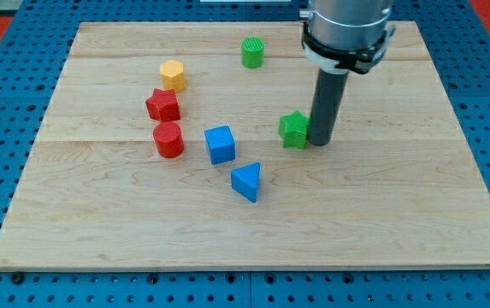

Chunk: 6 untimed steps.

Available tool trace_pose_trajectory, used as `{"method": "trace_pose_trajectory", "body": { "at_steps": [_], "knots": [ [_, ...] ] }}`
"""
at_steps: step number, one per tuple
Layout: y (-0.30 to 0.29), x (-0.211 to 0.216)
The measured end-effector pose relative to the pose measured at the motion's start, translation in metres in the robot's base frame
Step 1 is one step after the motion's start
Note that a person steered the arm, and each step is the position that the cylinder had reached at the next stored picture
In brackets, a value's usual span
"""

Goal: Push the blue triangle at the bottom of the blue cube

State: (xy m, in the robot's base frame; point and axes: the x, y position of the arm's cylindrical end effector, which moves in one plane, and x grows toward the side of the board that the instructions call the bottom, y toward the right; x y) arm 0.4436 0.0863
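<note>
The blue triangle lies on the wooden board, just below and to the right of the blue cube, a small gap between them. My tip stands to the right of both, right beside the green star and seemingly touching its right side. The tip is about a block's width or more to the upper right of the blue triangle.
A red cylinder stands left of the blue cube. A red star and a yellow hexagon block lie above it. A green cylinder stands near the view's top.
</note>
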Motion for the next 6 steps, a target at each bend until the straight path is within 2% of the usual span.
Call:
{"method": "trace_pose_trajectory", "body": {
  "at_steps": [1, 2, 3, 4, 5, 6],
  "knots": [
    [-0.019, -0.004],
    [0.005, 0.002],
    [0.065, 0.083],
    [-0.005, 0.144],
    [-0.069, 0.132],
    [-0.073, 0.094]
  ]
}}
